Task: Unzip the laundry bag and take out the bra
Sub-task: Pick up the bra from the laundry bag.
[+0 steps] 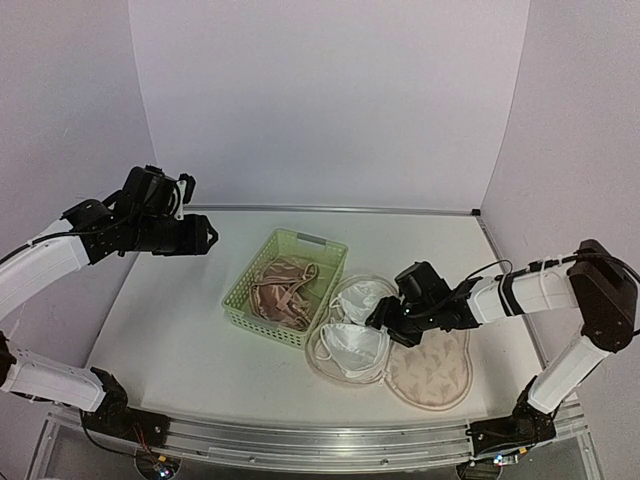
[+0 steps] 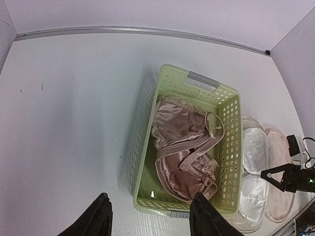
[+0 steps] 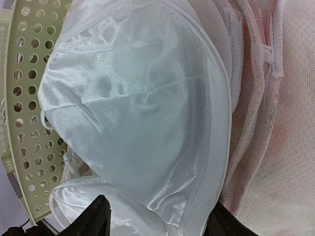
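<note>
So the peanut-shaped beige-pink padded laundry bag with little faint pinkish-brown motifs (image 1: 432,372) is already unzipped and flopped open on the white table (image 1: 170,330). It sits just beside the light green plastic lattice basket (image 1: 260,325). The white satin bra (image 1: 352,340) we're after is in the lined half of the bag, nearest the basket, cups up.

The right gripper (image 1: 385,318) is down over the bag with one white cup between its fingers. They stand apart on either side of it, but we honestly can't tell if they're pinching yet or only straddling it. The left gripper (image 2: 150,196) is released, with nothing in it, hanging high over the far left of the table.

What worries us:
- That satin looks slippery, so a shallow bite on the cup edge could slide off on the lift.
- Nothing pins the bag down, so it may come up along with the bra.
- The fingers could catch the mesh lining too.
- A strap could snag on the zip or the basket holes.

Count: one bag, one basket, two bras (the white one, plus a pink satin bra (image 1: 283,290) in the basket) and two grippers.
</note>
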`<state>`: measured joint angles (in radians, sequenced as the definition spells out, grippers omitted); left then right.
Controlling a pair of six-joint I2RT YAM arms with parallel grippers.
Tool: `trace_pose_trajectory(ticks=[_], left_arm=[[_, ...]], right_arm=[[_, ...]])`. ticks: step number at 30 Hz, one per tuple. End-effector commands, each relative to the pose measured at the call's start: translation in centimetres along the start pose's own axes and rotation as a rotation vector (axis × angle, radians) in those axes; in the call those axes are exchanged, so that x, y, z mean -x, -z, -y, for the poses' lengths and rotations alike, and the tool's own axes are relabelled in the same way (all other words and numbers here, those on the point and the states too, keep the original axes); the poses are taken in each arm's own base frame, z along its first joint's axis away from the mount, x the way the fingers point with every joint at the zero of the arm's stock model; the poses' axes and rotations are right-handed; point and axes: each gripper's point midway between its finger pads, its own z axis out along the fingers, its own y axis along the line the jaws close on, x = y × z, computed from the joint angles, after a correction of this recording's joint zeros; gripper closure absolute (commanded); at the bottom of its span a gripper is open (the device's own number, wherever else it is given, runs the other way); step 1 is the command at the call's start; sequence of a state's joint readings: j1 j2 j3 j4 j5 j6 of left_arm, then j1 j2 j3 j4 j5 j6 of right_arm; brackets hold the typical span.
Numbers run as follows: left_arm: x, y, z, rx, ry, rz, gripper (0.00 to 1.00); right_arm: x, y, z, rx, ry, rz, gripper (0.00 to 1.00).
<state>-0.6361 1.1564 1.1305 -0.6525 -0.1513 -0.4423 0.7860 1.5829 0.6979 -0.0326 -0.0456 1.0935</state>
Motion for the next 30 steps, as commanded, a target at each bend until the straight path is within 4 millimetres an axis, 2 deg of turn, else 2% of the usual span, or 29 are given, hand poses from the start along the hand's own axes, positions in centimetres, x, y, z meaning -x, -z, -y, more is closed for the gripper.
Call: trace_pose_trajectory(ticks=[1,4,8,13,16,21,30], left_arm=[[2.3,1.7,0.9,-0.037,0.001,0.087,0.46],[2.4,1.8,0.8,-0.038,0.001,0.091,0.46],[2.4,2.0,0.9,-0.041,-0.001,0.092,0.46],[2.5,2.2,0.9,-0.044,0.002,0.097,0.46],[2.5,2.3,0.9,-0.043,0.002,0.097,0.46],[2.6,2.4,0.9,-0.046,0.005,0.1,0.46],[2.6,2.5,0.9,-0.047,0.008,0.105,0.46]], right_arm=[[0.8,-0.4,-1.2,0.052,-0.019,0.024,0.4],[0.4,-1.1,-1.2,0.06,-0.029,0.009,0.45],[0.0,-1.7,-1.2,0.075,-0.043,-0.01,0.57],[-0.3,-2.1,-1.1,0.089,-0.053,-0.022,0.87],[-0.3,-1.8,-1.3,0.102,-0.054,-0.017,1.0],[0.2,-0.4,-2.2,0.142,-0.046,0.012,1.0],[2.1,4.0,-5.4,0.27,-0.034,0.099,1.0]])
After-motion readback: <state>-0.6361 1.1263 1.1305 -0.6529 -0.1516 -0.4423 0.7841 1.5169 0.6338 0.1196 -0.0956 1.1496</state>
